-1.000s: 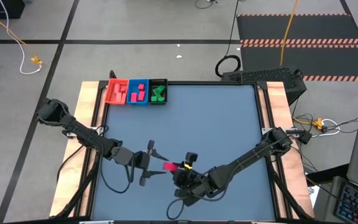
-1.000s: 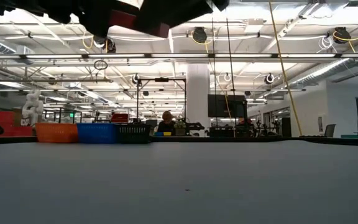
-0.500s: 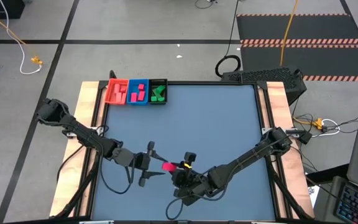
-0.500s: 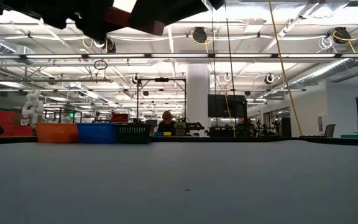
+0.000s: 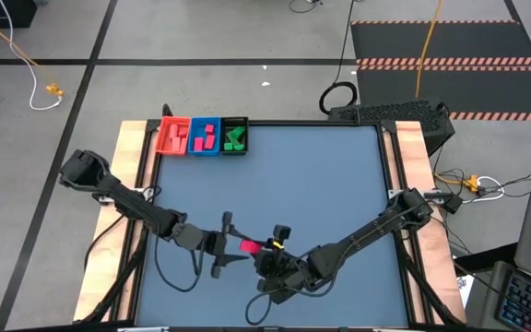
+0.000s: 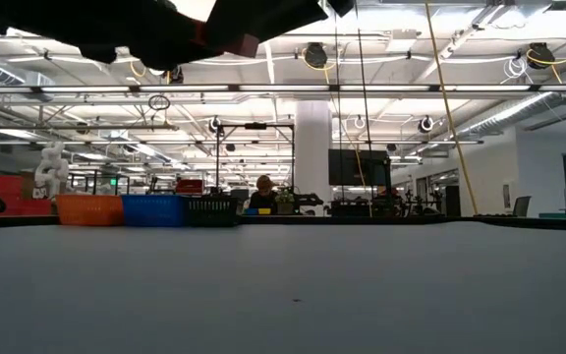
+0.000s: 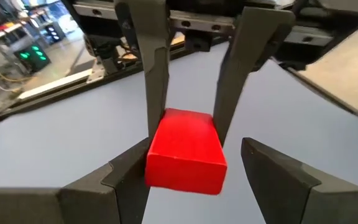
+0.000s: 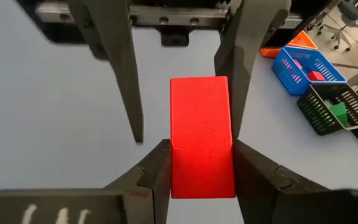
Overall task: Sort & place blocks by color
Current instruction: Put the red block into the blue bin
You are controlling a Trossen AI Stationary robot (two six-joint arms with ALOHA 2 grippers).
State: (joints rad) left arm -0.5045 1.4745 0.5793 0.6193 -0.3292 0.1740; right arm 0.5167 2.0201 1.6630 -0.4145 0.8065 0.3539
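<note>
A pink-red bar block [image 5: 247, 246] hangs in the air over the table's near middle, held by my right gripper [image 5: 261, 248], which is shut on it. My left gripper [image 5: 231, 244] faces it from the left, open. Its two fingers stand on either side of the block's free end [image 7: 185, 152]; one finger [image 7: 129, 177] is close against the block's side, the other [image 7: 263, 165] stands apart. I cannot tell whether the near finger touches. The low view shows only dark gripper parts and a bit of the block [image 6: 227, 44] at the top edge. My right gripper [image 8: 201, 158] pinches the bar block's one end [image 8: 180, 165] between its two fingers, one pad on each long side. The fingers come level from the table's right and lie along the bar. The block is lifted clear and sticks out level toward the left gripper.
Three small trays stand in a row at the table's far left corner: red [image 5: 171, 136], blue [image 5: 205, 136] and black [image 5: 235, 136], each holding blocks. The blue mat [image 5: 339, 184] stretches between them and the arms. Wooden rails edge the table on both sides.
My left arm has sunk slightly, keeping its open fingers around the block's free end. The right gripper has kept its hold, and the block has hardly moved.
</note>
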